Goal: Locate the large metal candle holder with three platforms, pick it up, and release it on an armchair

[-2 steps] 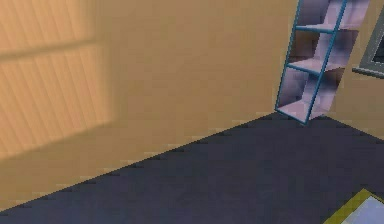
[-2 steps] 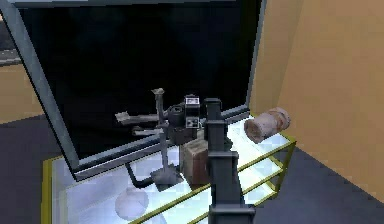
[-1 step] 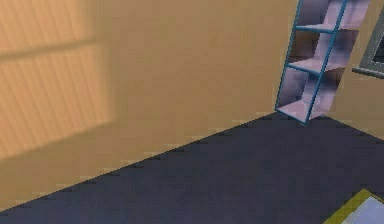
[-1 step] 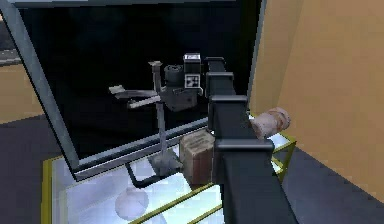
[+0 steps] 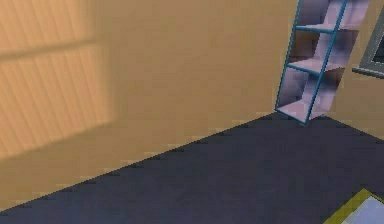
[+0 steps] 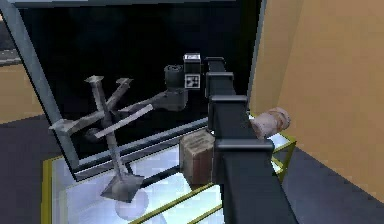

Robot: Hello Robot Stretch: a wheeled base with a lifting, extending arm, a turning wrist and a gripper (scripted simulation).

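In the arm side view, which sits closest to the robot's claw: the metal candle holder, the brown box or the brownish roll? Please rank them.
1. Candle holder: right by the gripper, on the view's left.
2. Brown box: lower and to the right, next to the arm.
3. Brownish roll: farthest, beyond the arm on the view's right.

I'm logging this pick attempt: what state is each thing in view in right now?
Candle holder: platforms up, stem leaning, base low over the glass table; resting or lifted, cannot tell.
End effector: at the candle holder's branches; cannot tell whether it holds anything.
Brown box: upright on the table.
Cylinder: lying on its side.
Shelf unit: upright by the wall.
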